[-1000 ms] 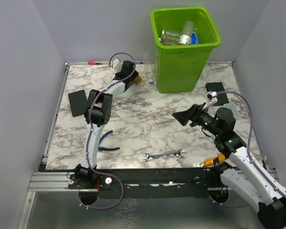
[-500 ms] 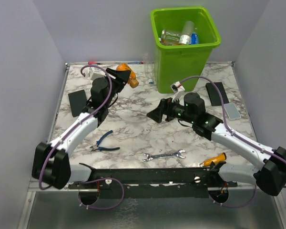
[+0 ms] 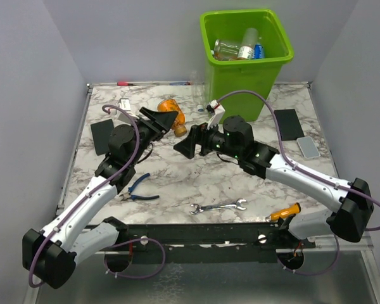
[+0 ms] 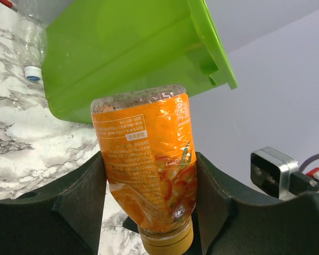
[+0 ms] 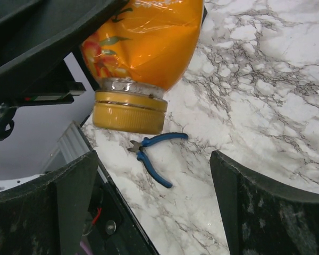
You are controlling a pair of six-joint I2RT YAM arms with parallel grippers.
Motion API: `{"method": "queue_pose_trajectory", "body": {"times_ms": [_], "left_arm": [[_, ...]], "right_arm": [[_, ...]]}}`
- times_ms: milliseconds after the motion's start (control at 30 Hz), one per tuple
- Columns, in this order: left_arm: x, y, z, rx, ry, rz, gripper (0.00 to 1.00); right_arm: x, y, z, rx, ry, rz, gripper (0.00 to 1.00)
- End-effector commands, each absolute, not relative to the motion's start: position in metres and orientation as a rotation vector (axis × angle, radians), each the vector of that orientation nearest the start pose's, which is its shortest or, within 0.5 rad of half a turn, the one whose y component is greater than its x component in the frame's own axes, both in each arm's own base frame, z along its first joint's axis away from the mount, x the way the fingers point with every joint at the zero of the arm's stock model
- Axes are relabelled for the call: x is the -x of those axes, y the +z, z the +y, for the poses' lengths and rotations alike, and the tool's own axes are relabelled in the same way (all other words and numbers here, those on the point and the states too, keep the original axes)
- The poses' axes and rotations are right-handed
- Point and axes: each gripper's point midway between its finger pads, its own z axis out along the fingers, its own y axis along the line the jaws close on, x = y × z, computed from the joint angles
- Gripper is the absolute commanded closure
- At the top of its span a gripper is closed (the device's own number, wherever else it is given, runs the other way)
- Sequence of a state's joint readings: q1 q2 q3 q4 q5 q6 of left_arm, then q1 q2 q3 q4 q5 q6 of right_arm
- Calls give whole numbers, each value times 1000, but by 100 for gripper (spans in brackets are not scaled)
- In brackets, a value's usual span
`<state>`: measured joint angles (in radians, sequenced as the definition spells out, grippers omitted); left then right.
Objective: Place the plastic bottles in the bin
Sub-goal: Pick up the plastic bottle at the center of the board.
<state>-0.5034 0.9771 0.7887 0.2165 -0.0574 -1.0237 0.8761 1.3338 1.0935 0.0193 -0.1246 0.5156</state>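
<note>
**Q:** What is your left pincer doing?

**A:** It is clenched on an orange bottle. In my left wrist view, the two black fingers press the crumpled label from either side, with the yellow cap farthest from the camera.

**Q:** Where is that bottle on the marble table?

**A:** From above, it is at about eleven o'clock from the table's centre. The lime-green bin stands near it at two o'clock, at the table's far edge. Several bottles already lie inside the bin. A clear bottle lies on the marble just beside the bin's left wall.

**Q:** And your right pincer?

**A:** It is released, with the fingers spread wide and nothing between them. It sits near the orange bottle, at its four o'clock. My right wrist view shows the bottle's cap close ahead, with blue pliers on the marble beyond.
</note>
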Motion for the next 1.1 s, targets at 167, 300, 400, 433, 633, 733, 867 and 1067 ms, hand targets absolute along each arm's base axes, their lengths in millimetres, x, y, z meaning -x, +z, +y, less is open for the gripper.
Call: {"method": "queue_pose_trajectory", "body": {"times_ms": [167,300,400,433,633,733,867,1067], "left_arm": [[-301,315,-208,398,-1118,1648,91],[-297,310,-205,393,-1101,1658,93],[-295,310,-205,386,-1106,1655,93],[-294,312,-206,383,-1110,1653,93],[-291,319,-204,371,-1115,1634,76],[-289,323,-194,401,-1068,1637,13],[-289,335,-161,450,-885,1613,1],[-289,343,-142,429,-753,1594,1]], "right_arm": [[-269,288,380,367,1019,1862,14],[-274,295,385,371,1021,1831,26],[-275,293,391,386,1028,1842,46],[-274,292,393,392,1036,1848,51],[-270,296,391,405,1050,1847,79],[-269,312,377,407,996,1820,98],[-275,366,337,395,816,1731,100],[-301,480,267,296,444,1547,100]]}}
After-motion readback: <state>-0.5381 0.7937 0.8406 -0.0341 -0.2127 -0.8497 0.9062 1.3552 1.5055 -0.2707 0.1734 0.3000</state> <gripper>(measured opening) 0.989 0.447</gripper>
